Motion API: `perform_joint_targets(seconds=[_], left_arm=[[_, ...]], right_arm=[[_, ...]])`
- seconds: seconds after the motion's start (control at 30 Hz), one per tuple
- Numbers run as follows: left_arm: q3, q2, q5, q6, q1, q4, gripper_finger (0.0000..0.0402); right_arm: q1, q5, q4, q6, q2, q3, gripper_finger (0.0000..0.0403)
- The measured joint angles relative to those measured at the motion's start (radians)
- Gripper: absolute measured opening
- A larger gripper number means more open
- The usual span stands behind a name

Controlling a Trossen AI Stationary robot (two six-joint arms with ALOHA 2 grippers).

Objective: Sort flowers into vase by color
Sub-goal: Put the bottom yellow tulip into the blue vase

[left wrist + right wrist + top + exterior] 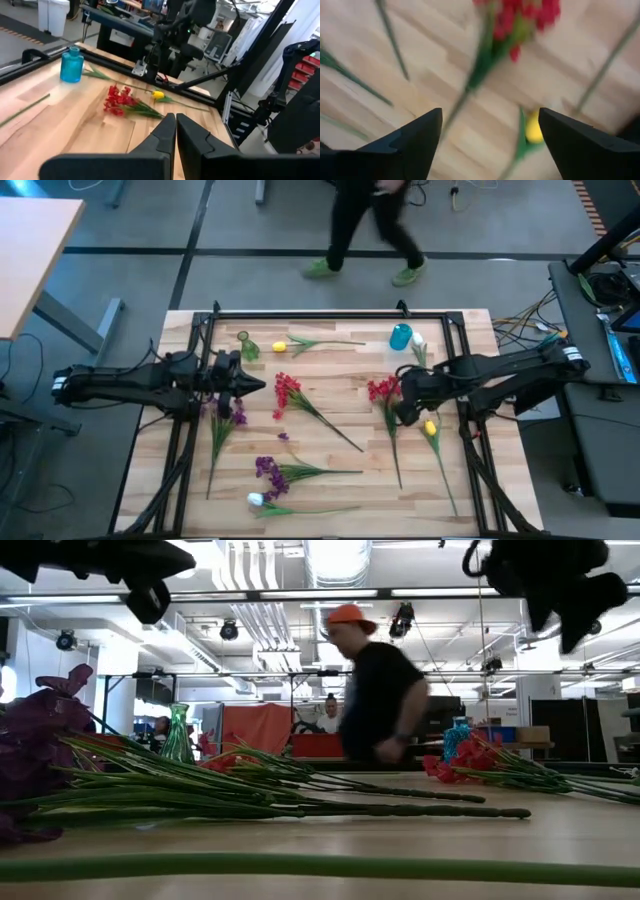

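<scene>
1. Picking is the step in hand, by your right gripper (pixel 487 145): its fingers stand wide apart with nothing between them, above a red flower (pixel 520 20) and a yellow flower (pixel 534 127).
2. You see the same in the high view: the right gripper (pixel 408 412) hangs over the table (pixel 330 370) with the red flower (pixel 382 389) just ahead of it and the yellow flower (pixel 430 426) just beside it.
3. Your next move, as I judge it, is to choose one stem, lower the spread fingers astride it and close. The two stems lie close, so you risk catching both.
4. The blue vase (pixel 401 336) stands beyond the right gripper, near the table's far edge; the green vase (pixel 246 347) stands just beyond your left gripper (pixel 250 385).
5. Your left gripper (pixel 176 132) waits with its fingers pressed together, holding nothing. A purple flower (pixel 236 414) lies right beside it.
6. No flower stands in a vase as far as you can see, so the sorting looks barely begun.
7. Other flowers lie loose: a second red flower (pixel 287 390) mid-table and a white flower (pixel 256 500) at the near edge.
8. Hard to make out: the right wrist view is blurred, so you cannot tell how high the fingers hang above the stems.
9. A person (pixel 375 690) walks behind the table.
</scene>
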Motion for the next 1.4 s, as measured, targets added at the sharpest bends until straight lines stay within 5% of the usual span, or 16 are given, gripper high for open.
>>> perform_joint_targets(seconds=[0.37,0.7,1.4], left_arm=[[-0.011,0.0,0.001,-0.05,-0.027,-0.046,0.0],[-0.016,0.001,0.003,-0.048,-0.037,-0.073,0.0],[0.077,0.047,-0.077,0.077,-0.035,-0.016,0.0]], right_arm=[[0.19,-0.114,-0.086,0.243,0.05,-0.071,0.0314],[0.331,-0.169,0.082,0.428,0.052,-0.158,0.0287],[0.391,-0.16,0.308,0.529,0.052,-0.473,0.0202]])
